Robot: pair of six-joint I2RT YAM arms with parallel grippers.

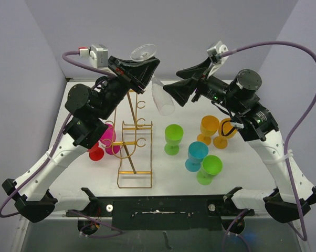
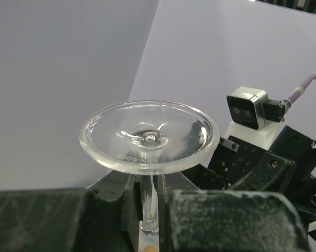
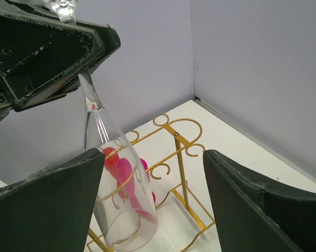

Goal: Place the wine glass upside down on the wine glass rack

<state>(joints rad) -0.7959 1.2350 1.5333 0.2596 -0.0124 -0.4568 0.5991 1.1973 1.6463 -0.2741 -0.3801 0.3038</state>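
Observation:
A clear wine glass hangs upside down, its stem [image 2: 149,202] clamped between my left gripper's [image 2: 149,184] fingers. Its round foot [image 2: 149,136] is on top, also seen in the top view [image 1: 144,51], and its bowl [image 1: 163,100] hangs below, tilted. The left gripper [image 1: 141,71] holds it high, beside the rounded top of the gold wire rack [image 1: 134,142]. My right gripper [image 1: 185,90] is open and empty, just right of the bowl. In the right wrist view the bowl [image 3: 121,199] hangs by the near finger [image 3: 48,210], in front of the rack [image 3: 179,157].
Pink and red plastic goblets [image 1: 108,139] stand left of the rack. Right of it stand a green goblet [image 1: 174,137], orange ones [image 1: 210,128], a blue one [image 1: 196,155] and another green one [image 1: 209,168]. Grey walls close in the table's back and sides.

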